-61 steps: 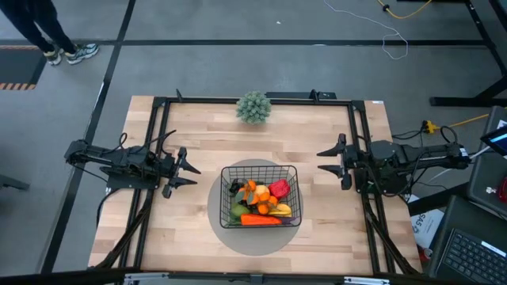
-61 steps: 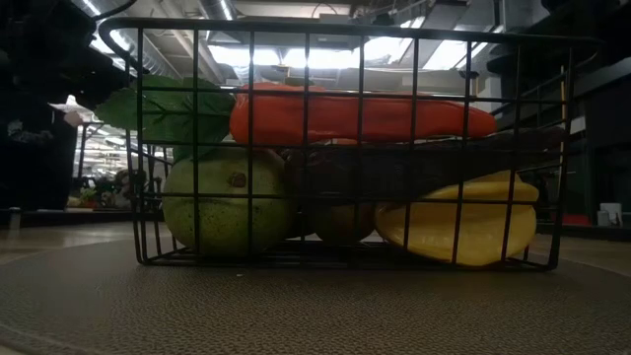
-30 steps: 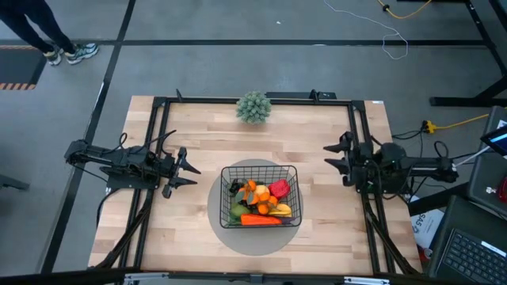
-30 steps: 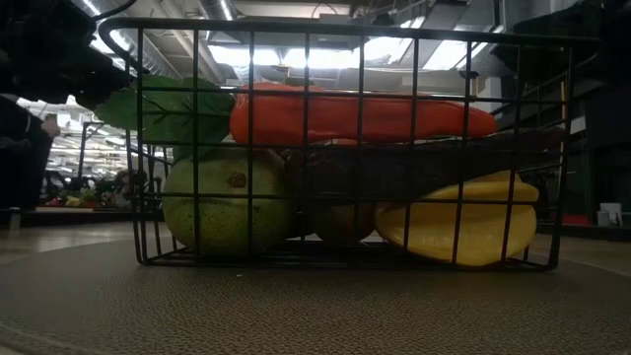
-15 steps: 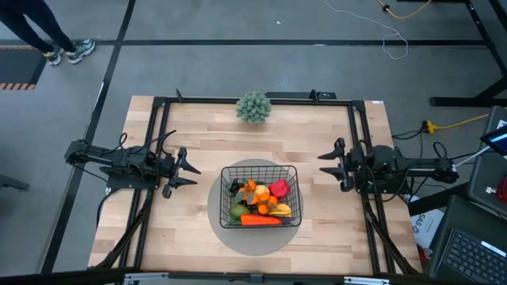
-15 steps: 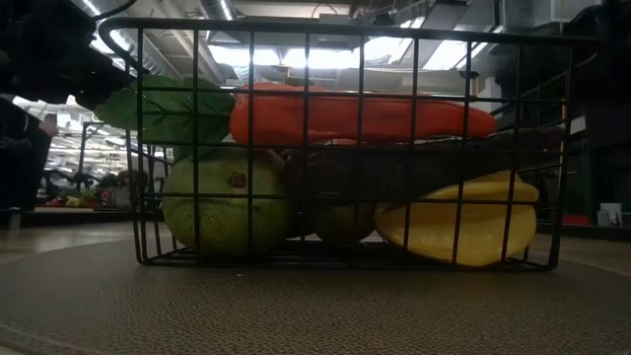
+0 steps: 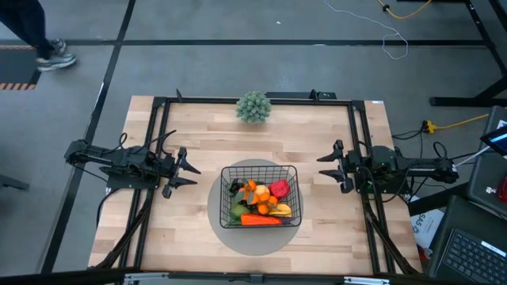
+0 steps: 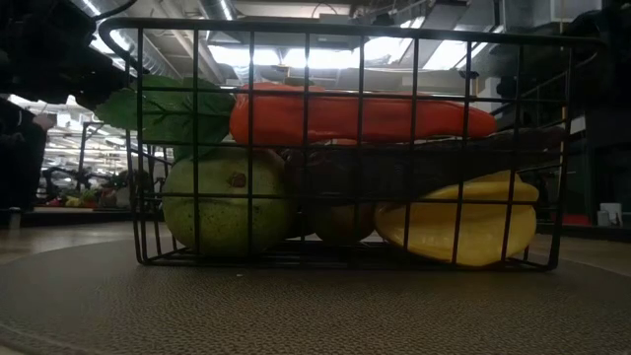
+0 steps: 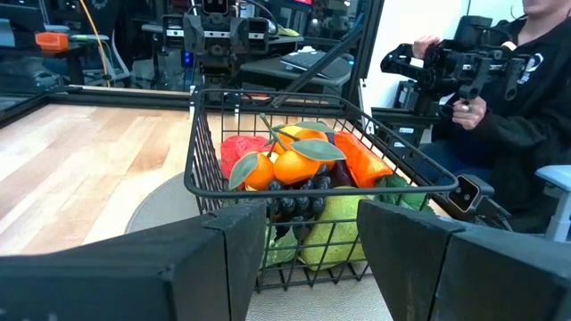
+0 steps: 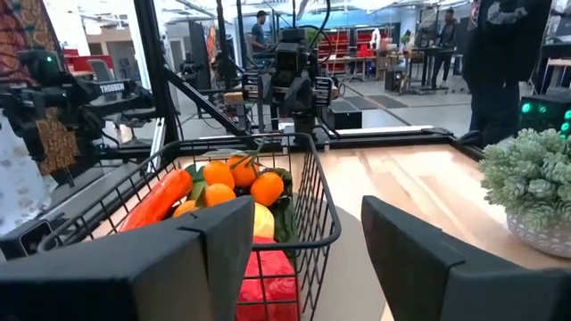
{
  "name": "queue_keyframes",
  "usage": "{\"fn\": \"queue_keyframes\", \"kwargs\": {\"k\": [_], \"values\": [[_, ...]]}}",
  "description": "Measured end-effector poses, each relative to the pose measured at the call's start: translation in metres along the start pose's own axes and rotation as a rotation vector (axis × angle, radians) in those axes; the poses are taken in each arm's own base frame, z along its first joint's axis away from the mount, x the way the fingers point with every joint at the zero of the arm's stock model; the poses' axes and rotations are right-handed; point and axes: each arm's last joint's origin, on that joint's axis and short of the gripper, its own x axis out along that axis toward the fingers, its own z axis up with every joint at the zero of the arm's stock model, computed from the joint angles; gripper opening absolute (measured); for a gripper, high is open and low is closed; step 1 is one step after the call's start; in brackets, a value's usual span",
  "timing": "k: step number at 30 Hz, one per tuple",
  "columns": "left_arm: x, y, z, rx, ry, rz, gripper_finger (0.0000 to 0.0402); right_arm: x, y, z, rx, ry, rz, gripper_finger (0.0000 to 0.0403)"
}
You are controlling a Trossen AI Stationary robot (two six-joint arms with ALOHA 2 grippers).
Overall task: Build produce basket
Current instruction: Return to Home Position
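Left gripper point(image 7: 188, 172) and right gripper point(image 7: 329, 168) are held open, empty, clear of the basket point(image 7: 224, 198), as the produce point(image 7: 261, 202) is judged fully loaded.

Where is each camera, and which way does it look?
High view: above the table, looking straight down; left gripper and right gripper flank the basket.
Low view: table height, looking level through the mesh at carrot, pear, banana; no gripper plainly shows.
Left wrist view: on the left arm, facing the basket past its own open fingers.
Right wrist view: on the right arm, facing it from the opposite side, past its own fingers.
Shared: both wrist views see the oranges.
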Motion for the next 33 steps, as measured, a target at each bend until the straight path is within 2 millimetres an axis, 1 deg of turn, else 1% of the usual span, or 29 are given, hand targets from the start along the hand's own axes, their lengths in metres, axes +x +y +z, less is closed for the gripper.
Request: {"fn": "queue_keyframes", "kwargs": {"k": [14,20,26,33], "values": [[0.0000,0.0000,0.0000,0.000,0.000,0.000,0.0166,-0.0001,-0.0026,0.0000,-0.058,0.001,-0.028,0.0207],[0.0000,0.0000,0.0000,0.000,0.000,0.000,0.0166,-0.0002,0.0000,0.0015,-0.097,-0.014,0.066,0.0207],[0.0000,0.0000,0.0000,0.000,0.000,0.000,0.0166,-0.0001,-0.0013,0.0013,-0.028,-0.011,0.019,0.0207],[0.0000,0.0000,0.0001,0.000,-0.001,0.000,0.0166,-0.0001,-0.0014,0.0010,-0.026,-0.008,0.018,0.0207]]}}
